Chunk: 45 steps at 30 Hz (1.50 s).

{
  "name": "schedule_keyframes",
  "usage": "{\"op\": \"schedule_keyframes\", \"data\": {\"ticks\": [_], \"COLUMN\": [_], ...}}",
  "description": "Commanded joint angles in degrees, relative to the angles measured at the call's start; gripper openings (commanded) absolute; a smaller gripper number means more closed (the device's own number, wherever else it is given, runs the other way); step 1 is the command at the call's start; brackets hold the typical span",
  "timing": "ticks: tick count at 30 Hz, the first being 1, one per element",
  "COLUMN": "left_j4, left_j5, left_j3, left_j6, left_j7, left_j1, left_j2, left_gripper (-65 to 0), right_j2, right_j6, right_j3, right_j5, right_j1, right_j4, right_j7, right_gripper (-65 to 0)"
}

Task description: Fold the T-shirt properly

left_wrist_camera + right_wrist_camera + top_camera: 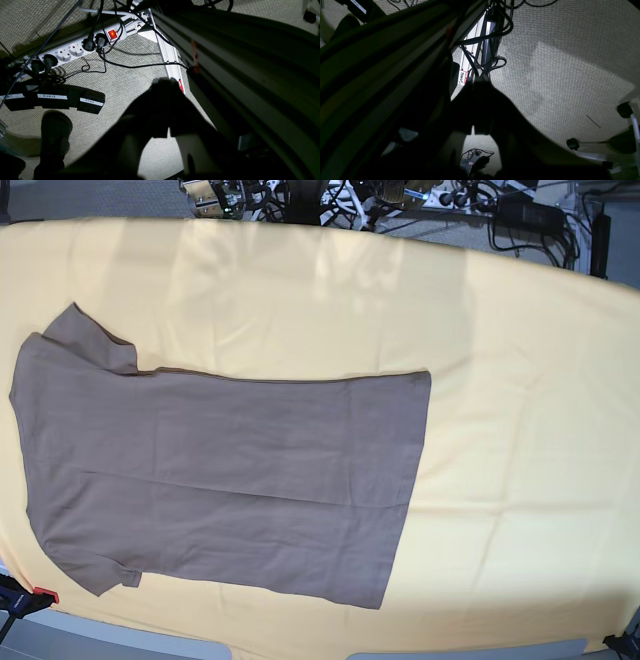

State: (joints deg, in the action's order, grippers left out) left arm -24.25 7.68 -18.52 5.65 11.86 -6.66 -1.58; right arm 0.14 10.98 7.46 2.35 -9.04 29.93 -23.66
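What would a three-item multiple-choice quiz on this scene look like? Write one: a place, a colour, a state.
1. Where do the T-shirt's sleeves lie in the base view?
A left
B right
C top middle
2. What colour is the cloth under it?
A blue
B pale yellow
C white
3. How does the T-shirt lie?
A bunched in a heap
B spread flat
C draped off the edge

Key: 1 A, both sleeves sit at the left end. 2 B, yellow shows all around the shirt. 3 B, the whole outline lies flat, not yet folded.
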Motion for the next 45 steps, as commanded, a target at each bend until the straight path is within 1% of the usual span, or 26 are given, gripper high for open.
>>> {"op": "schedule_keyframes", "data": {"ticks": [1,12,13,17,19,22,26,28,30,32,35,39,40,43,45], "left_j4": [-0.5,-0.5,-0.5,-2.4,-5.7,-12.3,-22.0,-27.1,-32.3,-37.8,-46.6,-59.3,-62.5,-72.5,-79.1], "left_j5": [0.5,0.5,0.4,-2.0,-2.3,-2.3,-2.2,-1.2,0.5,1.9,3.0,3.1,2.7,0.0,-1.9], "left_j3": [-0.2,-0.2,-0.2,-0.2,-0.2,-0.2,-0.2,-0.2,-0.2,-0.2,-0.2,-0.2,-0.2,-0.2,0.0], "left_j6": [1.0,1.0,1.3,6.4,6.8,6.8,6.8,6.8,6.8,6.8,6.8,6.8,6.8,6.4,4.5], "left_j7": [0.0,0.1,0.8,6.5,8.8,10.7,10.9,11.5,13.3,15.9,17.4,17.9,18.5,20.0,20.4], "left_j1": [-0.1,-0.2,-0.2,-1.0,-3.0,-7.4,-14.5,-18.2,-21.8,-25.3,-30.9,-38.0,-39.6,-44.2,-47.2], "left_j2": [0.7,0.6,0.6,0.4,0.4,-0.7,-3.6,-5.4,-7.4,-10.1,-13.7,-18.8,-20.2,-24.4,-27.2], "left_gripper": [-65.0,-65.0,-65.0,-65.0,-65.0,-65.0,-65.0,-65.0,-65.0,-65.0,-65.0,-65.0,-65.0,-65.0,-65.0], "right_j2": [-0.2,-0.2,-0.2,0.0,0.6,2.2,4.5,5.6,6.6,7.9,9.7,12.3,13.3,16.3,18.7], "right_j6": [0.4,0.5,0.4,0.4,0.5,3.1,7.5,10.7,13.6,15.1,15.7,15.6,15.1,12.3,10.4], "right_j3": [0.2,0.2,0.2,0.2,0.2,0.2,0.2,0.2,0.2,0.2,0.2,0.2,0.2,0.2,0.1], "right_j5": [0.5,0.5,0.5,0.2,0.2,0.2,0.6,0.7,1.2,4.1,8.3,8.6,8.6,8.0,7.8], "right_j1": [0.2,0.2,0.1,-0.5,-2.5,-7.4,-15.6,-20.1,-24.6,-29.2,-36.1,-45.5,-47.8,-54.6,-58.9], "right_j4": [0.6,0.6,0.6,1.2,3.2,8.7,18.6,24.2,30.1,36.1,45.5,58.4,61.8,72.3,79.5], "right_j7": [0.0,0.0,-0.7,-7.1,-8.2,-8.3,-8.6,-9.5,-10.8,-12.8,-16.3,-17.2,-17.2,-17.2,-17.2], "right_gripper": [-65.0,-65.0,-65.0,-65.0,-65.0,-65.0,-65.0,-65.0,-65.0,-65.0,-65.0,-65.0,-65.0,-65.0,-65.0]}}
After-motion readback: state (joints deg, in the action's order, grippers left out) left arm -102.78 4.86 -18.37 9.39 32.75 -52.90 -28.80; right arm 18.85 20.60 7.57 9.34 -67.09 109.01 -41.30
